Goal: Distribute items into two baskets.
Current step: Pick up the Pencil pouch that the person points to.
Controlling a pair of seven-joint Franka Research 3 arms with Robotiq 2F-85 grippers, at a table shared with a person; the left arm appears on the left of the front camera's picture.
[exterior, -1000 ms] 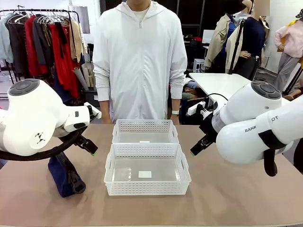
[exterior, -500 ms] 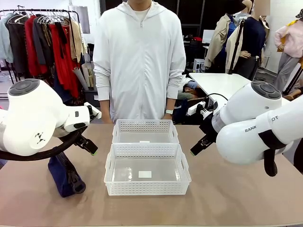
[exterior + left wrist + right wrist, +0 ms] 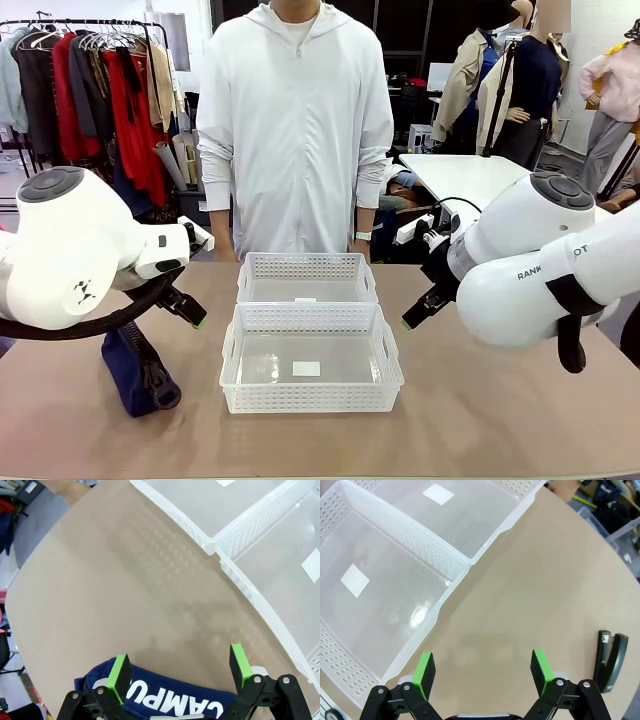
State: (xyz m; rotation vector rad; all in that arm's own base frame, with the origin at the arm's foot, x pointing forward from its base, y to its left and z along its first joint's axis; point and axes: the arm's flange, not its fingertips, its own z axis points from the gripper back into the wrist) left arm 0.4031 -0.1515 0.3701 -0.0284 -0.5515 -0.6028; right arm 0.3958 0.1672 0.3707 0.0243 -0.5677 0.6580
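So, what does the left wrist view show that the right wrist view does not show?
Left wrist view, not the right: the navy CAMPUS pouch below the open left claw. Right wrist view, not the left: the black stapler on the table beside the open right claw. Both: that table, and one white basket next to a second basket, both empty.

On the table [image 3: 480, 420] two baskets sit in the middle, touching, the far basket [image 3: 305, 266] right behind the near basket [image 3: 310, 397]. A person [image 3: 295, 130] stands behind the far one. The pouch [image 3: 135, 370] lies left of the near basket. The stapler [image 3: 610, 661] lies on the table, right of the baskets
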